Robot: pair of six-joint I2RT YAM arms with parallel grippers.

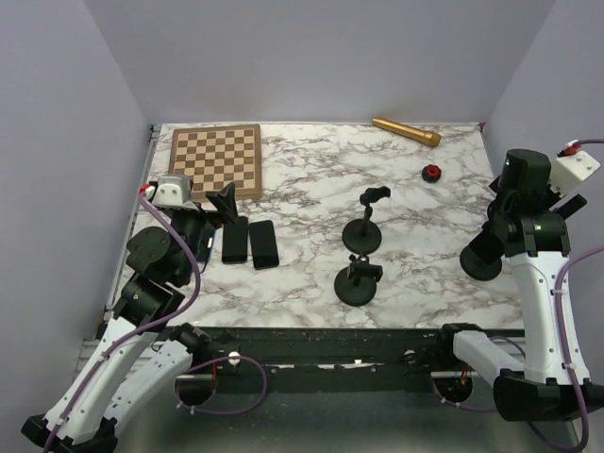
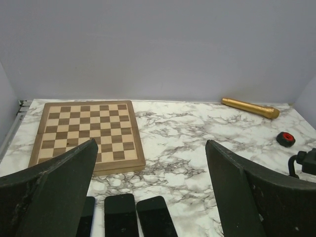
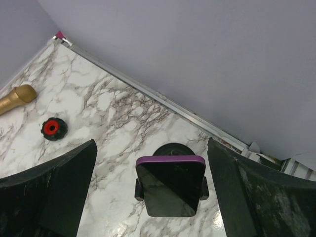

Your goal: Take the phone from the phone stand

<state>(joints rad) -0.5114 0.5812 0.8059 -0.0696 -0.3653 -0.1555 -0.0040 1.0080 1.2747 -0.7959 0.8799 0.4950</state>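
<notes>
Both arms' jaws stand wide, nothing held. R gripper (image 3: 151, 158) flanks the phone (image 3: 170, 190), purple-edged, clipped in its phone stand (image 3: 170, 148), lower centre of wrist view. L gripper (image 2: 151, 148) hovers over flat phones (image 2: 120, 215) at frame bottom. Mid-table in top view: 2 other stands (image 1: 360, 283). Beyond: red knob (image 3: 53, 128), chessboard (image 2: 88, 131) upper left, gold cylinder (image 2: 249, 107) at far edge.

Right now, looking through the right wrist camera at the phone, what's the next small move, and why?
Probably ease the right end effector forward toward the purple-cased phone. The end effector is open, and the phone, clamped upright in the phone stand, sits centred in the gap but apparently not yet inside it, so closing now would likely grip nothing.
</notes>
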